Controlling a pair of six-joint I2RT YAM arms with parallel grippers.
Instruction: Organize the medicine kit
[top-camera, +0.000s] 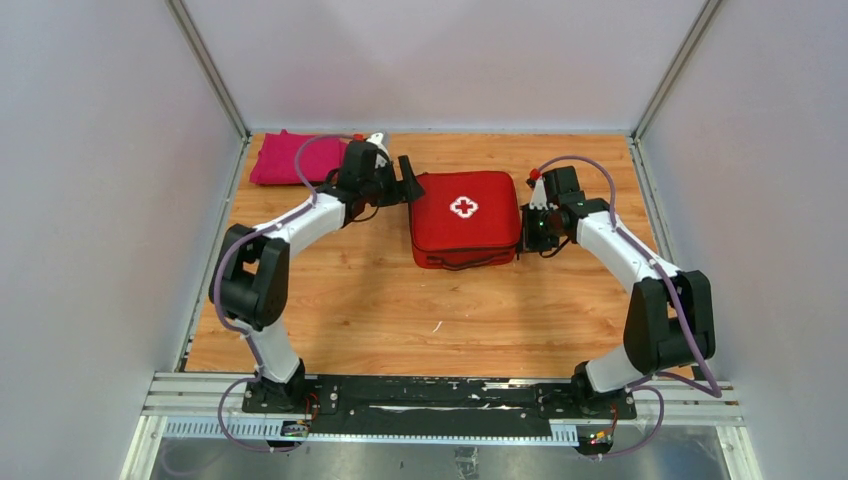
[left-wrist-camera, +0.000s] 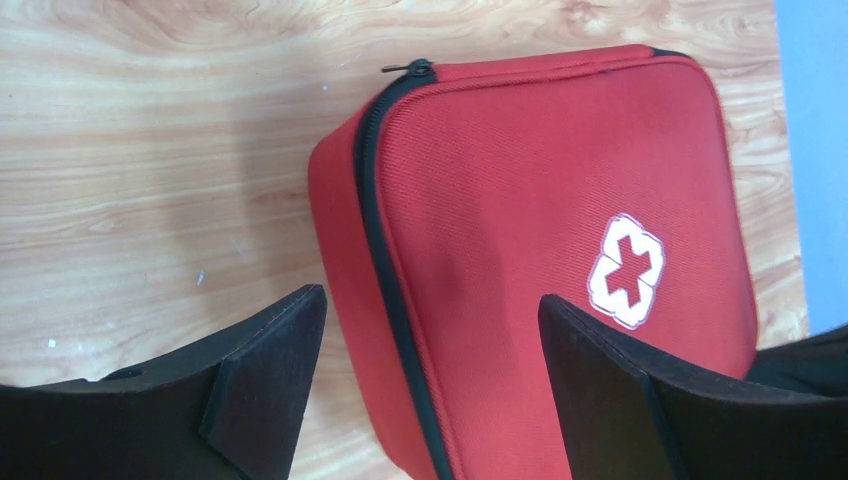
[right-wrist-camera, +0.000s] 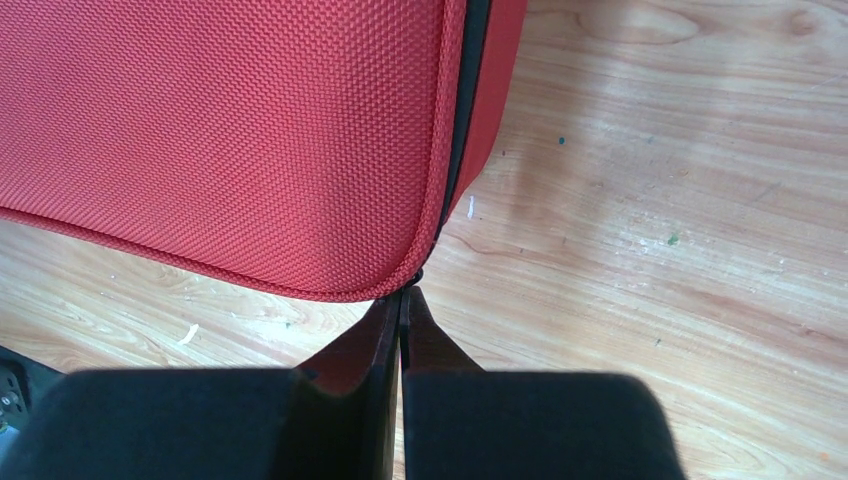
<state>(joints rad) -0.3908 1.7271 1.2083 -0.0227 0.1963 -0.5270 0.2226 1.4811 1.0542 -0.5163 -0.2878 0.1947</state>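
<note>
The two arms rise from their bases at the near edge of the wooden surface (top-camera: 360, 300) and bend inward toward the far half. There the medicine kit (top-camera: 465, 218) lies flat and closed, lid up, white cross (top-camera: 463, 207) showing, about midway between the side walls.

The right gripper (top-camera: 522, 238) is at the kit's right edge, near its front corner. In the right wrist view its fingers (right-wrist-camera: 385, 330) are pressed flat together, and their tips meet the black zip (right-wrist-camera: 460, 130) where it rounds the corner. Whether the pull tab is pinched between them cannot be told.

The left gripper (top-camera: 408, 182) is at the kit's far left corner, spread wide and holding nothing. In the left wrist view one finger (left-wrist-camera: 270, 350) stands over bare wood beside the kit and the other over the lid. A zip pull (left-wrist-camera: 420, 68) sits at the kit's corner beyond.

Farthest back, a folded pink cloth (top-camera: 285, 158) lies in the far left corner, behind the left arm.
</note>
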